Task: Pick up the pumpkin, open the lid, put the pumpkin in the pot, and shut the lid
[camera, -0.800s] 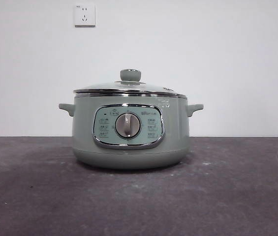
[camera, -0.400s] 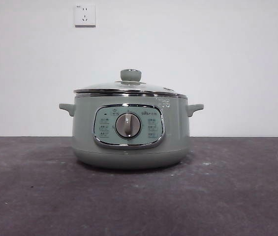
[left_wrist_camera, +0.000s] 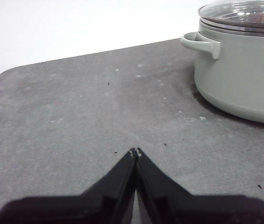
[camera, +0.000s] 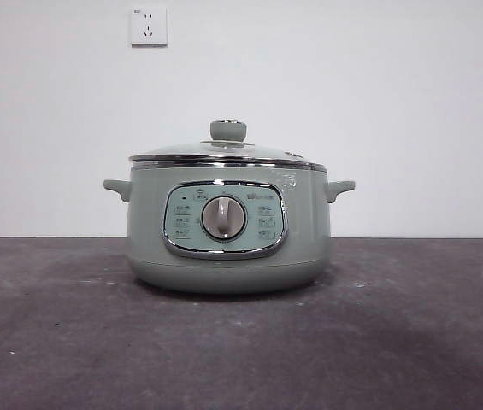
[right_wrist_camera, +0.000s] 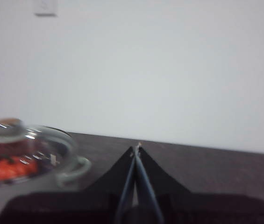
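Note:
The sage-green pot point(camera: 228, 226) stands in the middle of the dark table, its dial facing the front view. The lid point(camera: 226, 150) with its green knob rests shut on the pot. Through the glass lid point(right_wrist_camera: 24, 147) in the right wrist view I see the orange-red pumpkin point(right_wrist_camera: 10, 169) inside the pot. My left gripper point(left_wrist_camera: 135, 151) is shut and empty, low over the table beside the pot point(left_wrist_camera: 244, 70), well apart from its side handle. My right gripper point(right_wrist_camera: 137, 148) is shut and empty, raised off to the pot's other side.
The dark grey table point(camera: 395, 342) runs to a white wall with two sockets point(camera: 148, 26). The table's rounded corner point(left_wrist_camera: 1, 79) shows in the left wrist view.

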### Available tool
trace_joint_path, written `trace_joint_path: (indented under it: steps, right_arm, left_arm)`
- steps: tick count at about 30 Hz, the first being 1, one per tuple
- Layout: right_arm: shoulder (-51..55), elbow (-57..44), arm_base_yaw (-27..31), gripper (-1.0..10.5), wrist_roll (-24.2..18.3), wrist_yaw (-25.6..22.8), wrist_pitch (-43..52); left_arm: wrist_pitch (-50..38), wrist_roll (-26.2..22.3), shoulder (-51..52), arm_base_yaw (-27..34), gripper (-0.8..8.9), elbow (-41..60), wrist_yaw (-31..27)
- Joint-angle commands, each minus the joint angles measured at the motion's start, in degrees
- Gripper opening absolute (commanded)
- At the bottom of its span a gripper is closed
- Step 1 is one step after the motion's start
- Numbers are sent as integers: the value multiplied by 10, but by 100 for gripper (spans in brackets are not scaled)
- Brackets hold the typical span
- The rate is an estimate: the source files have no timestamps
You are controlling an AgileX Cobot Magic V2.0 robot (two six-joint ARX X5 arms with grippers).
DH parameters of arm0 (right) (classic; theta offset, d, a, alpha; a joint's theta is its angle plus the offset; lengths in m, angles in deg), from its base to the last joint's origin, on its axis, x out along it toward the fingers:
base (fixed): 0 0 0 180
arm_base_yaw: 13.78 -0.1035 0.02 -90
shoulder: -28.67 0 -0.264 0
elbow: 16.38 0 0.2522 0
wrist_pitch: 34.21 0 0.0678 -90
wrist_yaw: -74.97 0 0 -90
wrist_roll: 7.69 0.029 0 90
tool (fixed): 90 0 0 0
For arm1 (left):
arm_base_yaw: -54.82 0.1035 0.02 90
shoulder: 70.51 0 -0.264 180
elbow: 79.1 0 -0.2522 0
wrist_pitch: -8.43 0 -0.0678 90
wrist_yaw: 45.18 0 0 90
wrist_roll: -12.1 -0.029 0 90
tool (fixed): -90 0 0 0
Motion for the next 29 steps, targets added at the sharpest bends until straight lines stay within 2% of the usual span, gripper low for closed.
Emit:
trace_joint_path:
  steps: [1,10,23,29]
  right_arm:
    - [28,-50,0,1,12,-13,5]
    - [75,-138,-1,1,51,-13,-5]
    - [75,-138,-1,1,52,-23,-123]
    - [75,-138,-1,1,74,-24,-122]
  left_arm:
    - [0,3,1,2,-4,9,0]
    - [0,3,1,2,-4,9,0]
    - [0,3,1,2,-4,9,0]
    - [0,3,1,2,-4,9,0]
